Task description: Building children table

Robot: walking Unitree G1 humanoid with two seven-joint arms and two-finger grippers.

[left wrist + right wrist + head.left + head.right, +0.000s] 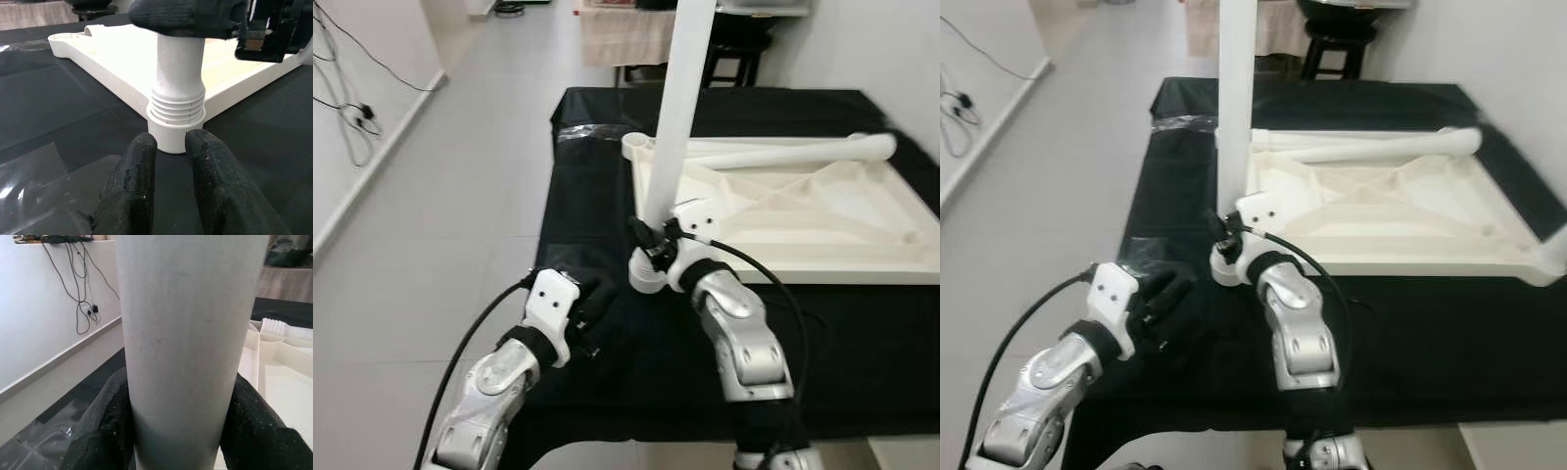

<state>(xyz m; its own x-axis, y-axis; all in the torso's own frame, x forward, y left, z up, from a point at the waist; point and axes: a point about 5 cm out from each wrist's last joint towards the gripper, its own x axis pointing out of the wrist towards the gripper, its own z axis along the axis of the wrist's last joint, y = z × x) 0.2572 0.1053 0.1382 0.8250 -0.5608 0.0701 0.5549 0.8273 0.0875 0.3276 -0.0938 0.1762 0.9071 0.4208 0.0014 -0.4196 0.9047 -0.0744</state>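
The right gripper point(658, 238) is clamped around the white table leg point(680, 108), which stands upright with its threaded end seated in the corner socket point(174, 132) of the inverted tabletop point(803, 220). The left gripper point(168, 161), fingers nearly closed and empty, rests on the black cloth point(862, 333) just beside that socket. The socket corner sits near the table's left edge; open room lies above.

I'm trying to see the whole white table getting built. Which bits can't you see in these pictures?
- Upright leg: its top is cut off by the picture's edge in both eye views.
- Corner socket: in the eye views the right gripper partly covers it.
- Upside-down tabletop: its near right corner runs off the edge of the eye views.
- Left gripper: its black fingers blend into the black cloth.
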